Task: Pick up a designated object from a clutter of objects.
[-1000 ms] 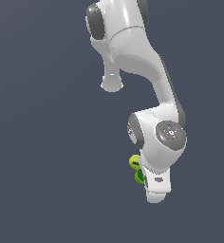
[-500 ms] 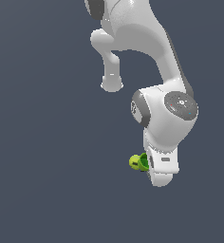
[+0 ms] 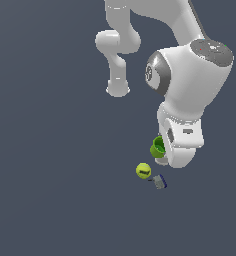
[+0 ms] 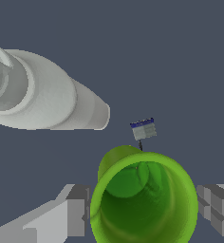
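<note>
beside the ball (image 3: 143, 170), the cup (image 4: 141, 201) now sits between the fingers (image 4: 76, 211).

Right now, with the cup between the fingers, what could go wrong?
1. The lime-green cup is hollow and tapered, and its rim sits between the tool's fingers; a pinch could squeeze it out.
2. The ball and the grey-and-blue item lie close by and could get knocked.

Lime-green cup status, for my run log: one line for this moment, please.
target: lime-green cup | pincer: fingers either side of cup, contact unclear | nearby: ball, grey-and-blue item
</note>
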Available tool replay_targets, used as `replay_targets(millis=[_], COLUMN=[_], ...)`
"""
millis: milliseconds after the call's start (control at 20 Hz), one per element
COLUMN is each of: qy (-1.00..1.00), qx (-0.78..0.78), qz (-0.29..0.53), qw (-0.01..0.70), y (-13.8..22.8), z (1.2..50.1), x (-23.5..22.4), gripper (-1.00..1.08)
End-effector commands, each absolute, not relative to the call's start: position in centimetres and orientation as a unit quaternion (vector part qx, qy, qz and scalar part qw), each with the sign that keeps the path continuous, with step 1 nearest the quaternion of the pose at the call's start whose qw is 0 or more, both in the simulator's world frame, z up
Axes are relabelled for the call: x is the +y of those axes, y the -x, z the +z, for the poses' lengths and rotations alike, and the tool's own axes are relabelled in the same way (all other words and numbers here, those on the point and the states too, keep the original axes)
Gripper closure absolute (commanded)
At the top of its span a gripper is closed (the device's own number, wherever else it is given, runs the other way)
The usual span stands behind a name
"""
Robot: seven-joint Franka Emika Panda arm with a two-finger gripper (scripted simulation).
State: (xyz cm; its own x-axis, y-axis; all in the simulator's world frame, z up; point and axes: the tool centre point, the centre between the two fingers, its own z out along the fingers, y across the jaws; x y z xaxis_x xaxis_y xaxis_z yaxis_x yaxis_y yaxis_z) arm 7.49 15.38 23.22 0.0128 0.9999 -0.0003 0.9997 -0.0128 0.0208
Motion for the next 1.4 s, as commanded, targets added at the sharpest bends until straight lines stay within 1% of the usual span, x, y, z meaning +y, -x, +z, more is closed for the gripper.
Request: replay_targets(millis=[0,450,750,1050,1350], qy=[-0.712,-0.712,-0.712,-0.712,-0.712], qx=[0.703,0.703,0.703,0.702,0.702], qz=[0.007,0.003,0.001,0.000,0.000], qw=[0.007,0.004,0.001,0.000,0.000], y=[-6.1,-1.3,1.0,2.4,2.9], z=[25.7,34.4,39.1,42.1,43.2], x=[15.7,17.1,17.8,18.2,18.4], gripper=[1.08,1.08,1.08,1.08,1.08])
